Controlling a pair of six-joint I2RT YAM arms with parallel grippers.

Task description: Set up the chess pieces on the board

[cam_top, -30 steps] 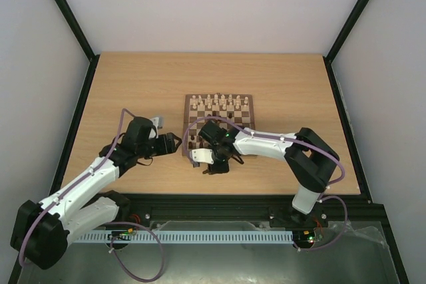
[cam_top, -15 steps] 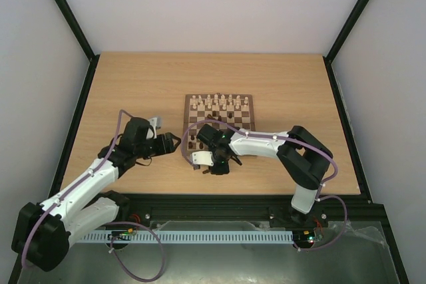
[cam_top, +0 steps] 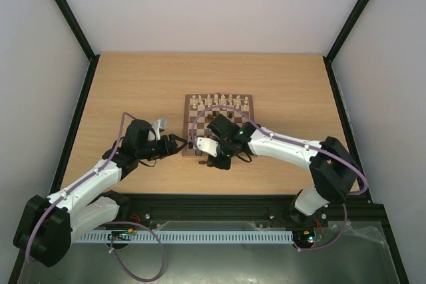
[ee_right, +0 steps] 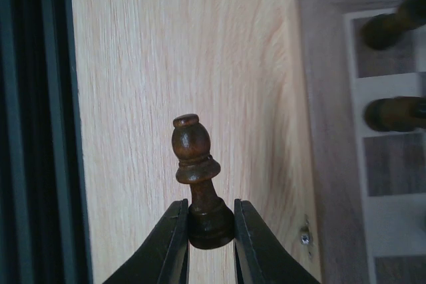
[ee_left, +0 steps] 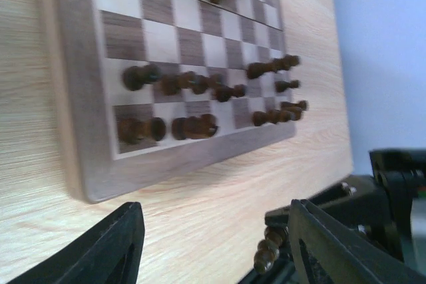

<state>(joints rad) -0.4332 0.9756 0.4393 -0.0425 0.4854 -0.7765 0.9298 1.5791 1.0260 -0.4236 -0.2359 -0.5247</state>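
Note:
The board (cam_top: 188,124) lies at mid-table, with cream chess pieces (cam_top: 219,102) along its far rows and dark ones (ee_left: 190,84) on its near rows. My right gripper (ee_right: 210,225) is shut on the base of a dark brown piece (ee_right: 193,154), just off the board's near left corner (cam_top: 202,159) over bare table. That same piece (ee_left: 267,252) shows low in the left wrist view. My left gripper (ee_left: 216,247) stands open with nothing between its fingers (ee_left: 113,247), left of the board's near corner (cam_top: 178,143).
The board's light rim (ee_right: 325,98) runs along the right of the right wrist view, dark pieces (ee_right: 393,114) standing on it. A black rail (ee_right: 33,124) marks the table's near edge. Bare wood (cam_top: 133,84) spreads left and right of the board.
My right gripper has shut on the dark piece and shifted slightly right and toward the board, its elbow swinging out right. My left gripper has crept right toward the board's corner, narrowing a little.

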